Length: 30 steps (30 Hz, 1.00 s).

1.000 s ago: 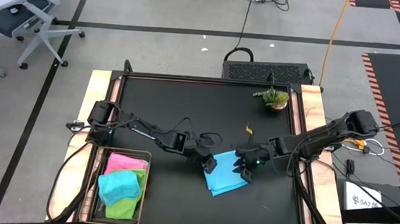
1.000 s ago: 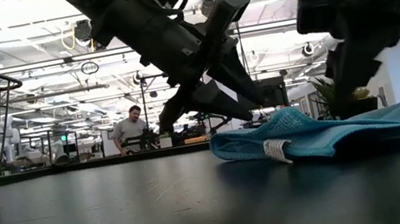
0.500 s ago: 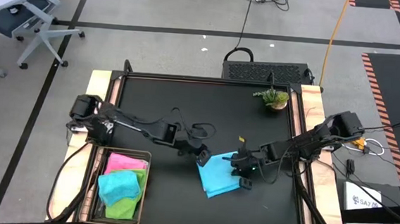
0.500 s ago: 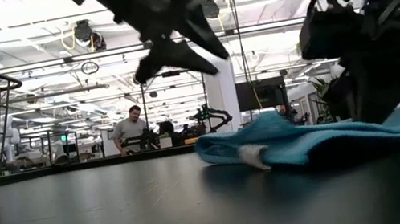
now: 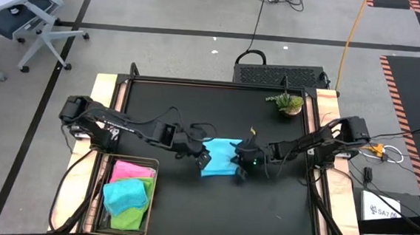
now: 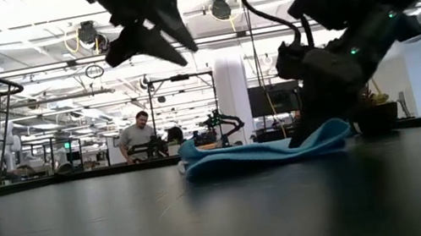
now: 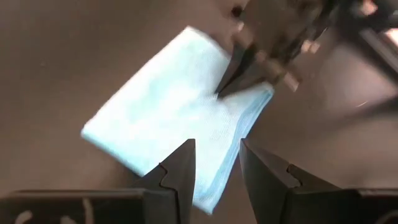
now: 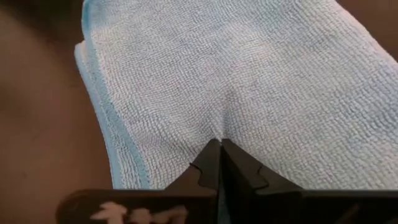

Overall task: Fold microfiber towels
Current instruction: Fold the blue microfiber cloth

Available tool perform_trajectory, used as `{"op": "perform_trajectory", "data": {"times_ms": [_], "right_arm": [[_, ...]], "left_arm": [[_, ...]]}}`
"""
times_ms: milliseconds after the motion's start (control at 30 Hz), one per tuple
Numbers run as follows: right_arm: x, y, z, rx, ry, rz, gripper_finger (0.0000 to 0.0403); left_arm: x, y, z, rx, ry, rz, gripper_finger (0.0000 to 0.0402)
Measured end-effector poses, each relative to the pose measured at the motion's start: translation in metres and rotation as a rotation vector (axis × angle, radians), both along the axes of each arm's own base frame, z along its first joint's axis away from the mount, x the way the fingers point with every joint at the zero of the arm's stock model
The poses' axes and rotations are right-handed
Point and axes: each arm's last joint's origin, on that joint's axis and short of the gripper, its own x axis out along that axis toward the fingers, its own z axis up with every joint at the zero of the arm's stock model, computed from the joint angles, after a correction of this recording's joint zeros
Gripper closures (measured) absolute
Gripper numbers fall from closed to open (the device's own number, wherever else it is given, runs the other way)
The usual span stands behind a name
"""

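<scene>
While the folded blue towel [image 5: 220, 157] lies flat in the middle of the black table [image 5: 196, 105], the right gripper [image 5: 241, 166] pinches its right edge, fingers together. The left gripper [image 5: 202, 160] hangs just left of it, fingers apart, holding nothing.

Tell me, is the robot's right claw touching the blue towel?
Touching. In the right wrist view the right gripper has its fingers shut together on the light blue towel, and the cloth puckers where they pinch it.
</scene>
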Motion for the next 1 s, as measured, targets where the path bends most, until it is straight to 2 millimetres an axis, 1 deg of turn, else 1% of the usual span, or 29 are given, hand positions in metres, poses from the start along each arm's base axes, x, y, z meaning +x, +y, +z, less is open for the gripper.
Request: {"op": "perform_trajectory", "data": {"times_ms": [133, 200, 267, 333, 433, 500, 567, 667, 800, 900, 1000], "right_arm": [[0.002, -0.003, 0.007, 0.069, -0.058, 0.031, 0.0401], [0.002, -0.002, 0.019, 0.099, -0.108, 0.038, 0.0402], [0.002, 0.000, 0.036, 0.107, -0.171, 0.046, 0.0402], [-0.003, 0.000, 0.047, 0.111, -0.194, 0.049, 0.0402], [-0.010, 0.000, 0.057, 0.120, -0.188, 0.036, 0.0402], [-0.013, 0.000, 0.057, 0.119, -0.160, 0.035, 0.0402], [-0.016, -0.001, 0.053, 0.116, -0.110, 0.033, 0.0402], [-0.015, 0.002, 0.048, 0.133, -0.092, 0.028, 0.0402], [-0.012, 0.006, 0.036, 0.148, -0.047, 0.055, 0.0403], [-0.008, 0.010, 0.028, 0.151, -0.046, 0.070, 0.0401], [-0.005, 0.012, 0.022, 0.172, -0.036, 0.103, 0.0382]], "left_arm": [[-0.003, 0.002, -0.003, 0.016, 0.045, 0.004, 0.0275], [-0.004, 0.004, -0.004, 0.051, 0.058, 0.008, 0.0275], [-0.004, 0.008, -0.004, 0.110, 0.065, 0.018, 0.0275], [-0.002, 0.013, -0.004, 0.145, 0.065, 0.011, 0.0275], [0.008, 0.021, -0.016, 0.113, 0.070, -0.035, 0.0275], [0.017, 0.025, -0.025, 0.108, 0.064, -0.054, 0.0275], [0.023, 0.028, -0.034, 0.111, 0.070, -0.068, 0.0275], [0.026, 0.031, -0.043, 0.078, 0.090, -0.090, 0.0275], [0.027, 0.032, -0.045, 0.056, 0.098, -0.106, 0.0275], [0.027, 0.032, -0.045, 0.054, 0.103, -0.107, 0.0275], [0.027, 0.031, -0.045, 0.043, 0.102, -0.115, 0.0275]]}}
